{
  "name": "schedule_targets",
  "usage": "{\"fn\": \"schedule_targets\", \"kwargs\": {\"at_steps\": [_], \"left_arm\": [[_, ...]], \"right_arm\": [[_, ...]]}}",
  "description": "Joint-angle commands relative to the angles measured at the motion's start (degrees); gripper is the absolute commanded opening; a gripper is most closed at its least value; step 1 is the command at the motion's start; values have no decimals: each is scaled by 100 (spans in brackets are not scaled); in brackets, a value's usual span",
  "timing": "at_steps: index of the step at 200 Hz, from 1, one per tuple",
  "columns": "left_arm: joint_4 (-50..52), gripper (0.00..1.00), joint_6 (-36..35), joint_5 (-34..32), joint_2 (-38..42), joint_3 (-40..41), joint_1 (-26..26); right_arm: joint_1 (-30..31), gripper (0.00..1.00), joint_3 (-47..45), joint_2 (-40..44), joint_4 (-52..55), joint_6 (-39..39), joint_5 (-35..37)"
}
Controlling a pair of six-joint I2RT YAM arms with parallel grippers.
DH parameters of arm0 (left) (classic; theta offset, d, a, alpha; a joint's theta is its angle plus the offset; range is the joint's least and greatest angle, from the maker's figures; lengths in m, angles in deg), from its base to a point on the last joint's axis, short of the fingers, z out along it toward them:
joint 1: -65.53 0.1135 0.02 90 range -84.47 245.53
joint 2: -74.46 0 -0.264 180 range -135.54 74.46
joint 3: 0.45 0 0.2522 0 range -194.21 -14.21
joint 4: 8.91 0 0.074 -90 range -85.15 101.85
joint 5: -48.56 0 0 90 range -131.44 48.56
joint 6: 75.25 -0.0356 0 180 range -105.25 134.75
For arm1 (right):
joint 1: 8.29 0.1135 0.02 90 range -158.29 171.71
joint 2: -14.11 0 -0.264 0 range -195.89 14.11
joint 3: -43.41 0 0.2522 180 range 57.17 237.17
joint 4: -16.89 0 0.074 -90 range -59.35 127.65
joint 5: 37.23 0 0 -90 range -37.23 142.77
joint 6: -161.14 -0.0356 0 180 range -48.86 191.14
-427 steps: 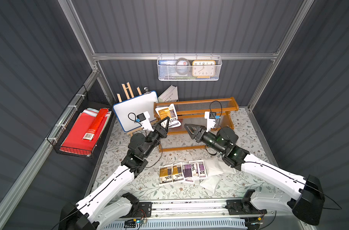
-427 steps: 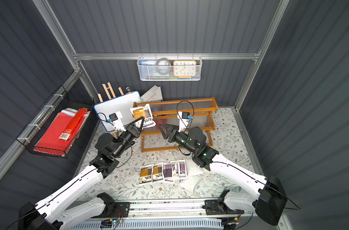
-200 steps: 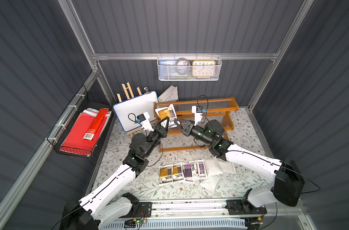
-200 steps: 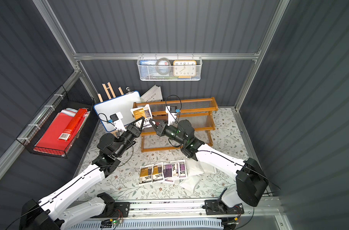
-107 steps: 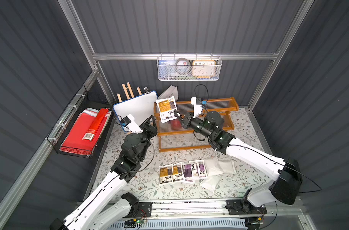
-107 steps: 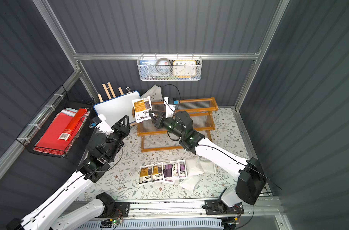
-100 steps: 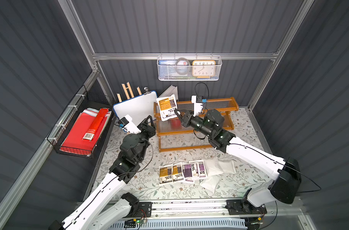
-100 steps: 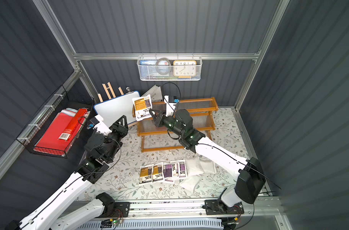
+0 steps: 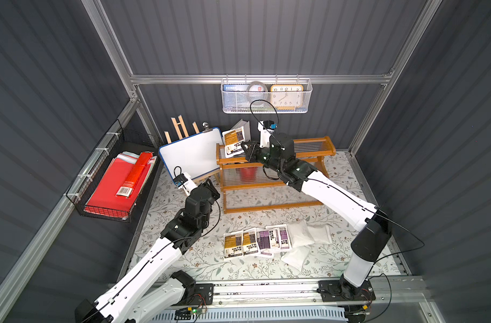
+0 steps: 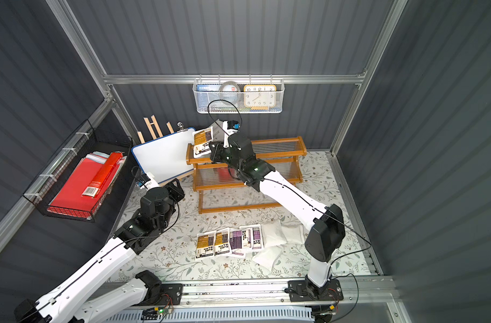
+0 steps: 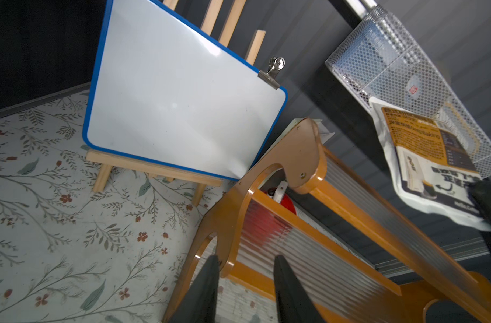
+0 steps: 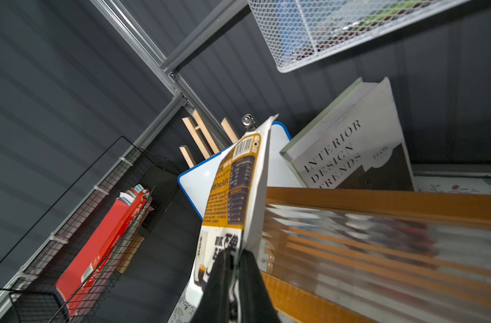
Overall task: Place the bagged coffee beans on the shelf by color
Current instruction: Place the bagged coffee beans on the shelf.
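Note:
My right gripper (image 9: pixel 243 146) (image 10: pixel 212 146) (image 12: pixel 234 254) is shut on the lower edge of an orange-brown labelled bag of coffee beans (image 9: pixel 233 141) (image 10: pixel 202 141) (image 12: pixel 233 195) (image 11: pixel 423 156). It holds the bag upright over the left end of the shelf's (image 9: pixel 308 152) (image 10: pixel 277 152) (image 12: pixel 378 201) top tier. My left gripper (image 9: pixel 209 183) (image 10: pixel 177 186) (image 11: pixel 245 260) hangs open and empty, low by the shelf's left side panel (image 11: pixel 303 156). Several more bags (image 9: pixel 255 242) (image 10: pixel 227 242) lie on the floral mat in front, some label up in orange and purple, some white back up (image 9: pixel 308 236).
A whiteboard on an easel (image 9: pixel 191 156) leans left of the shelf. A book (image 12: pixel 350 151) stands behind it, and something red (image 9: pixel 247 173) shows through the middle tier. The black wire basket with red folders (image 9: pixel 118 179) hangs on the left wall, the white wire basket (image 9: pixel 266 96) on the back wall.
The left gripper let go of the orange bag, opened and drew back down to the left. The right gripper closed on the bag and carried it up to the shelf's top left end.

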Motion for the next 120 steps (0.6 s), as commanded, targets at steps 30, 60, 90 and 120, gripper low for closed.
{"fn": "schedule_targets", "kwargs": {"at_steps": [30,60,90,120], "left_arm": [[421,37,-211,191,174,436,12],[314,37,-269,507,43,592,7],[265,37,-393,833,-15,715,8],[242,36,-583,1078,-59,797,4]], "right_arm": [[-80,0,170,-133,547,-109,143],[-134,0,129,-189,592,-65,189],[-153,5,95,-234,591,-81,223],[-161,23,77,-279,622,-90,245]]}}
